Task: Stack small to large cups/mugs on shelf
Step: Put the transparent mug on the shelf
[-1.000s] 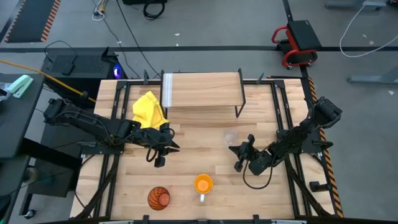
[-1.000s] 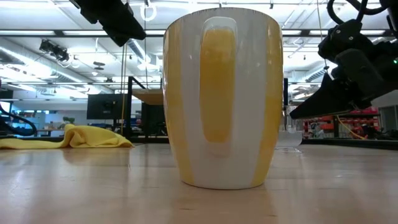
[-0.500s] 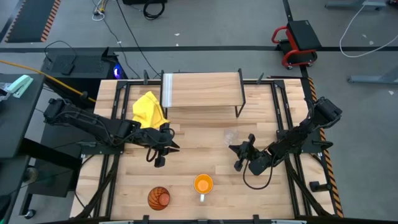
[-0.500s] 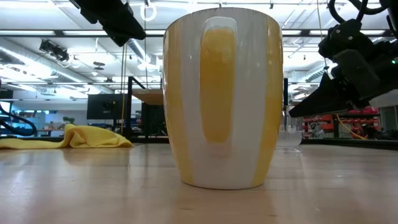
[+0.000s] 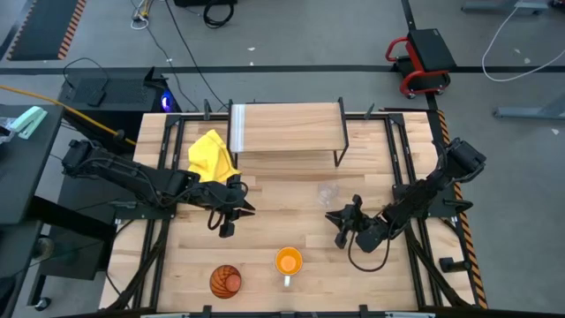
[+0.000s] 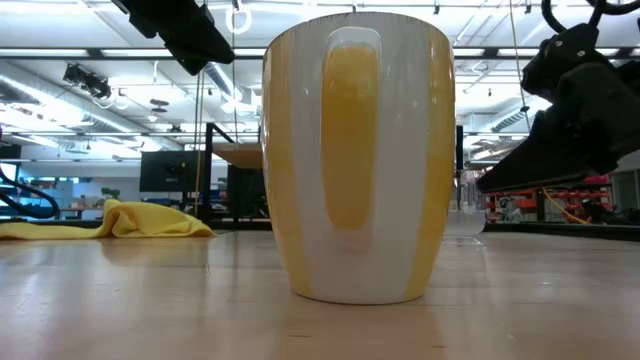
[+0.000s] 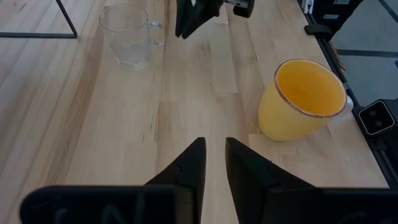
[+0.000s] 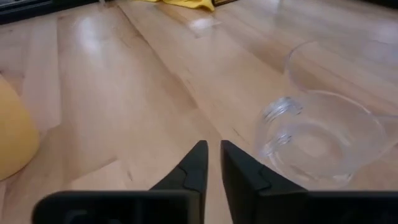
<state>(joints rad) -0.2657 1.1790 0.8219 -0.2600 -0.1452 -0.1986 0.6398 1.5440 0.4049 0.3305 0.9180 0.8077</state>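
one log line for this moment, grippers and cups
left gripper: part open, idle by cloth | right gripper: part open, near clear cup | mug, tumbler: on table | shelf: no cups

A small clear cup is seen upright before the empty wooden shelf; an orange mug and ribbed tumbler are placed near the front edge.
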